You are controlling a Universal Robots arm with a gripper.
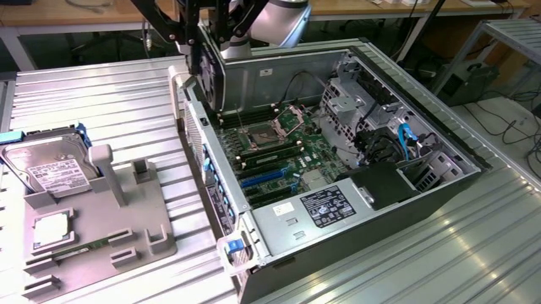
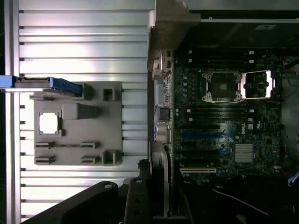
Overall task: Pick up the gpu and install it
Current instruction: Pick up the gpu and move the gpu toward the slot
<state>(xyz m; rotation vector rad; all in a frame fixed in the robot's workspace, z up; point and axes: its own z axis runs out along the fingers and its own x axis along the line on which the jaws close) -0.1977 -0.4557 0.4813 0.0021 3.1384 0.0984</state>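
Ribbed silver tabletop point(image 1: 101, 95) is seen beneath an open boxy computer case point(image 1: 439, 183). The flat gpu point(image 1: 208, 76), with its dark round fan shroud, is held upright over the case's rear wall, clamped between the gripper point(image 1: 205, 43) fingers.

Shows a rounded silver-grey wrist joint point(image 1: 280, 22) with a smooth metallic sheen. Ends in a matte black gripper point(image 2: 159, 193) built of angular plates and thin struts, dotted with small round screw heads point(image 2: 108, 185).
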